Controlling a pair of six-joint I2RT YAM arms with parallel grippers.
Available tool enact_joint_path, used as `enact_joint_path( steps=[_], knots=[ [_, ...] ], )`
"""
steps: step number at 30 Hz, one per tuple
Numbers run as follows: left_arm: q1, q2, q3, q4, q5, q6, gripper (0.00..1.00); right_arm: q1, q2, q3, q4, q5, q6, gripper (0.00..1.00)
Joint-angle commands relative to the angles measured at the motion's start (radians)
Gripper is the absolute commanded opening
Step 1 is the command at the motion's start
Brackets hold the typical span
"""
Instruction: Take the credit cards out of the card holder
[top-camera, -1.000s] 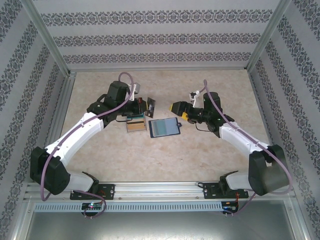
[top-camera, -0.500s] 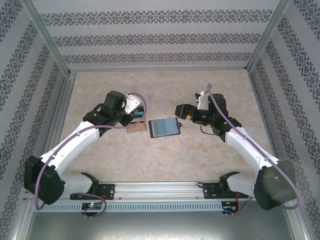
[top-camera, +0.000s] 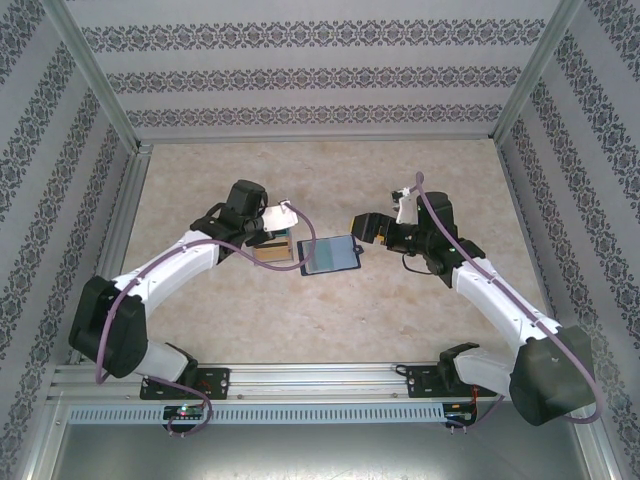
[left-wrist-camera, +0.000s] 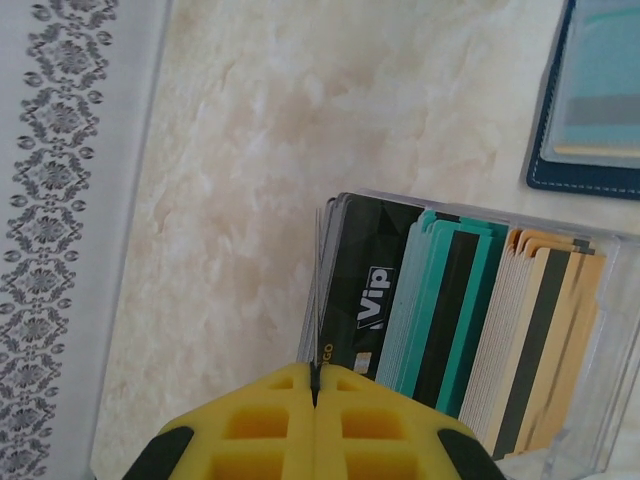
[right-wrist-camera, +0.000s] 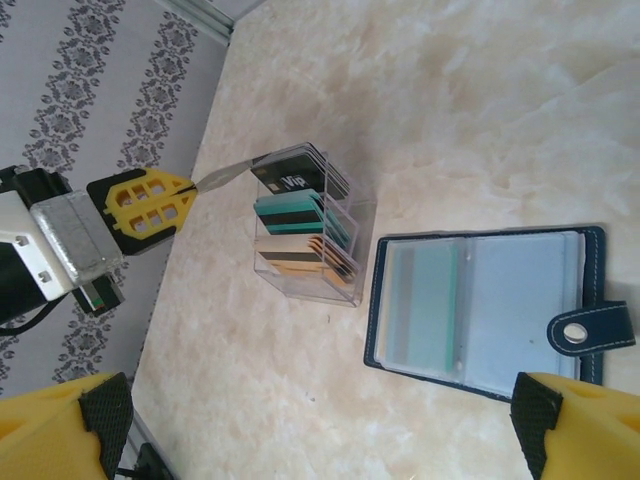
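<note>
Credit cards (left-wrist-camera: 440, 320): three stacks in one box (right-wrist-camera: 300, 285); one card holder (right-wrist-camera: 470, 300) open.

**Enclosure and Work Surface: Fixed Items**

We list one tabletop (top-camera: 320, 310), beige with a marbled pattern, under soft, even light. At 12 o'clock we enter a back wall (top-camera: 320, 70), white with horizontal bands of grey damask ornament. At 9 and 3 o'clock stand a left wall (top-camera: 45, 170) and a right wall (top-camera: 600, 170) in the same paper. A left post (top-camera: 92, 75) and a right post (top-camera: 533, 75), both aluminium, rise at 11 and 1 o'clock. At 6 o'clock we log an aluminium rail (top-camera: 320, 378), a slotted strip (top-camera: 320, 412) and a grey metal ledge (top-camera: 320, 450).
</note>
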Motion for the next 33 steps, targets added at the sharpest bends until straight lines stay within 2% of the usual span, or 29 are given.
enact_joint_path(
  steps=[1, 24, 26, 33],
  knots=[
    [0.0, 0.035, 0.013, 0.037, -0.005, 0.071, 0.0, -0.004, -0.017, -0.015, 0.001, 0.02, 0.002, 0.98],
    [0.014, 0.15, -0.003, 0.099, -0.036, 0.054, 0.0, -0.004, -0.013, -0.023, 0.001, 0.022, 0.008, 0.98],
    [0.014, 0.154, -0.001, 0.097, -0.038, 0.05, 0.07, -0.004, -0.017, -0.027, 0.004, 0.021, 0.01, 0.98],
    [0.023, 0.177, 0.013, 0.089, -0.043, 0.02, 0.23, -0.004, -0.024, -0.034, 0.006, 0.022, 0.015, 0.98]
  ],
)
